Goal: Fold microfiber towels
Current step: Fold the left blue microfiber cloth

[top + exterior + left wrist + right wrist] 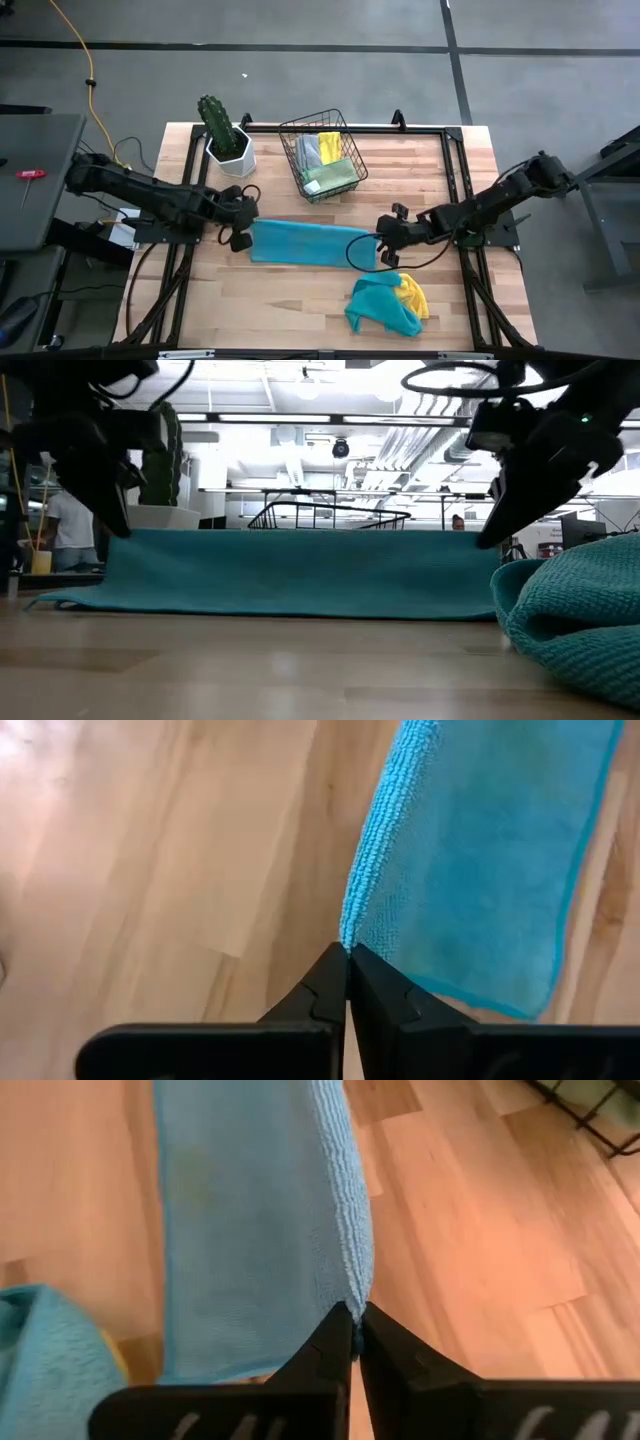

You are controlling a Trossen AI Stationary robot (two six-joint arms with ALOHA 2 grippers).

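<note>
Teal towel (312, 243) pinched at opposite ends by left fingers (347, 982) and right fingers (356, 1342)

Towels: one teal (312, 243) spread, three in basket (322, 155), two heaped – one cactus (216, 122).

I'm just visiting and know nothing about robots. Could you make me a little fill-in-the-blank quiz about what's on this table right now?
1. Both tools, left and right, are pinching one stretched towel whose colour is ____.
2. The wire basket stands beside a potted ____.
3. Peeking from the crumpled teal towel near the front edge is a towel coloured ____.

Missing words: teal-blue; cactus; yellow
</note>
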